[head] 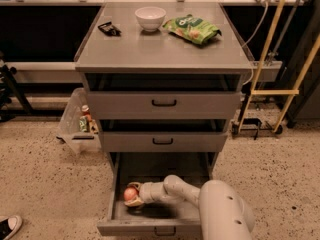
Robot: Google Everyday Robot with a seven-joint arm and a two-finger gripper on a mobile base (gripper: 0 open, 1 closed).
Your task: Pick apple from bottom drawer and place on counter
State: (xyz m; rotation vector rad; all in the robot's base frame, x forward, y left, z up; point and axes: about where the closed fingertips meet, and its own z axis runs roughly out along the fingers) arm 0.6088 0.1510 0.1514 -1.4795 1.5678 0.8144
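The bottom drawer stands pulled out under two partly open shallower drawers. The apple, small and red-orange, sits at the drawer's left side. My gripper reaches into the drawer from the right, and its pale fingers are closed around the apple. My white arm fills the drawer's right front corner. The grey counter is the cabinet's top, well above the gripper.
On the counter stand a white bowl, a green snack bag and a small black object. A clear plastic bin with bottles sits on the floor left of the cabinet. Yellow poles stand at the right.
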